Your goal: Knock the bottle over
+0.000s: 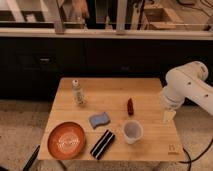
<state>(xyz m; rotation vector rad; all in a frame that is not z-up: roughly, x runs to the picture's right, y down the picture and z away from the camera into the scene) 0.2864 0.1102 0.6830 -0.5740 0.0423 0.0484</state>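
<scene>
The bottle (78,93) is a small slim clear plastic one with a whitish cap and a pale label. It stands upright on the far left part of the wooden table (150,90). My white arm (187,86) comes in from the right. My gripper (167,116) hangs down over the table's right edge, far to the right of the bottle and not touching it.
A small dark red object (130,106) lies mid-table. A translucent measuring cup (132,131) stands near the front. A blue sponge (99,120), a black striped block (102,144) and an orange plate (66,140) sit at the front left. A dark counter runs behind the table.
</scene>
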